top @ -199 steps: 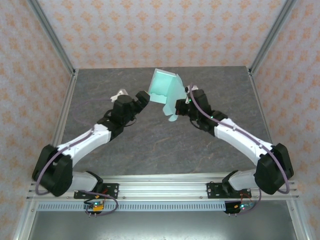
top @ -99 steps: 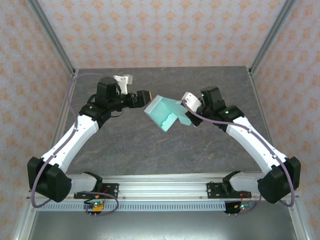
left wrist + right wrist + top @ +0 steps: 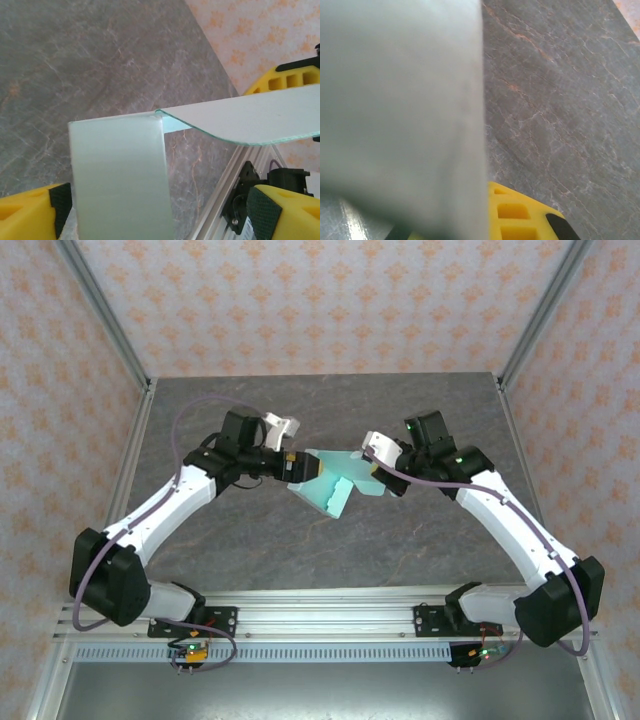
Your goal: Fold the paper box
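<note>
Your paper box (image 3: 328, 488) is mid-table between the 2 arms, mint card partly folded, and you can't tell from the top view if its lowest corner touches the table (image 3: 250, 540) or floats above. Right gripper (image 3: 377, 468) is at the box's right edge, jaws pinched tight on a flap there, so that side carries it. In the right wrist view the card (image 3: 400, 110) is a blurred pale slab right against the camera, covering the left half, with 1 yellow finger (image 3: 520, 215) poking out past its right edge, at the bottom. Left gripper (image 3: 300, 468) is at the box's left end, jaws wide. In the left wrist view its 2 yellow fingers (image 3: 25, 215) stand far apart at the bottom corners, and a flat upright panel of the box (image 3: 120, 175) stands between them, close beside the left-hand finger, with a clear gap to the other finger. A second flap (image 3: 240, 120) runs off to the right from that panel's top corner, slightly curved, and a yellow piece of your right gripper (image 3: 287, 80) peeks above it. Box lies nearer your right gripper's side than dead center.
</note>
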